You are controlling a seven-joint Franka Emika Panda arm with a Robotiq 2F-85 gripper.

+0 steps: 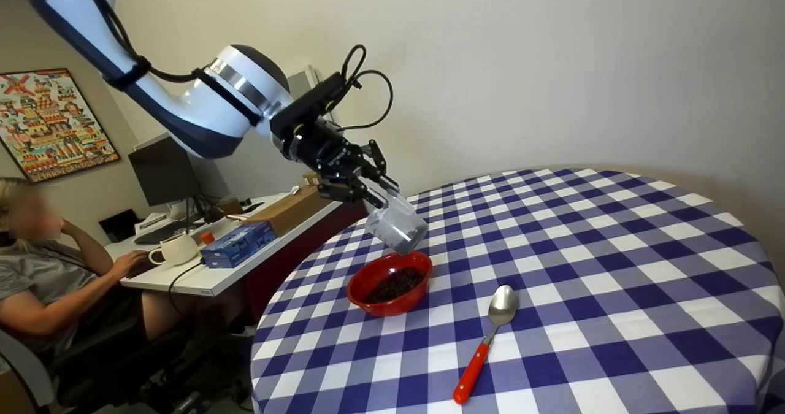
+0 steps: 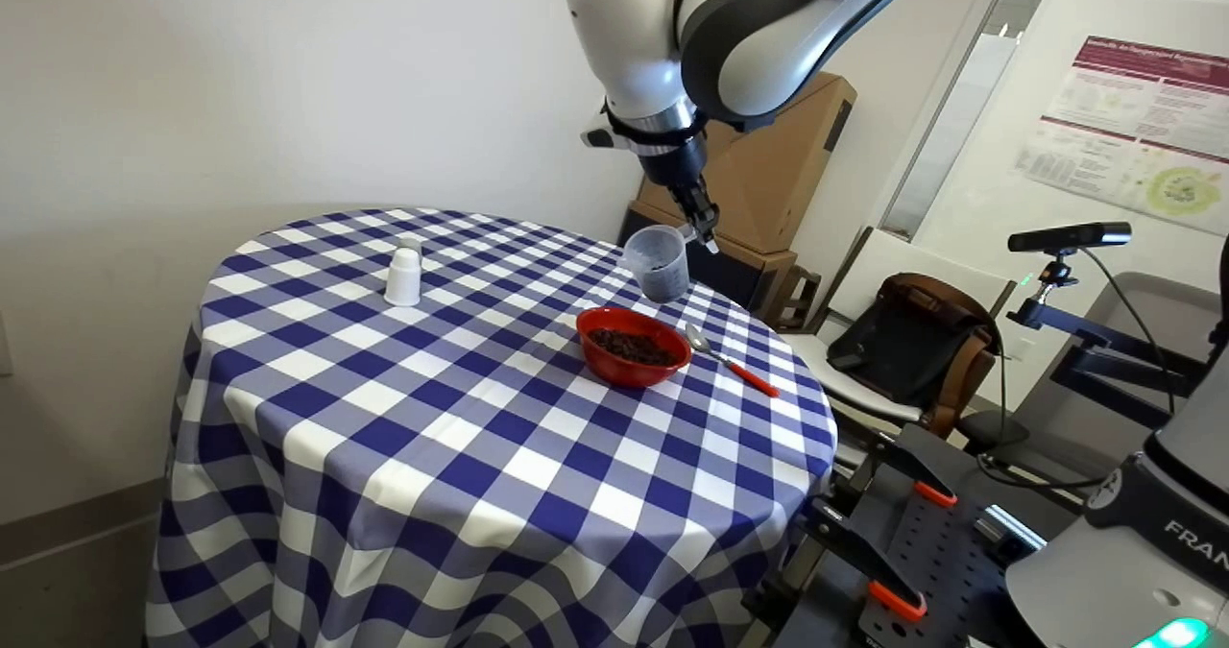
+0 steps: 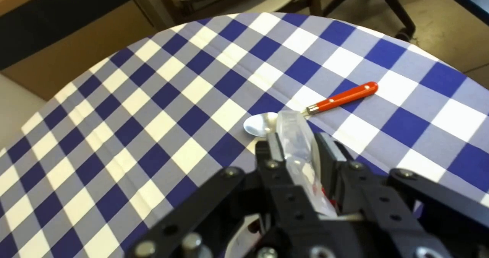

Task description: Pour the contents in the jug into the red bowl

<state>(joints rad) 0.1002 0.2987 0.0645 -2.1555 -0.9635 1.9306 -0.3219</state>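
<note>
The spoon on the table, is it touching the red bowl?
Apart. In an exterior view, a strip of checked cloth shows plainly between the bowl and the spoon, even at its nearest part, the metal end.

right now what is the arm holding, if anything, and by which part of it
The clear jug, by its handle, which is gripped between the jaws.

Can read a cut-off "FRAN" twice: curved white-and-black arm (image 2: 768, 58) above the black two-fingered gripper (image 2: 701, 236), rounded white base (image 2: 1119, 571) below it.
</note>
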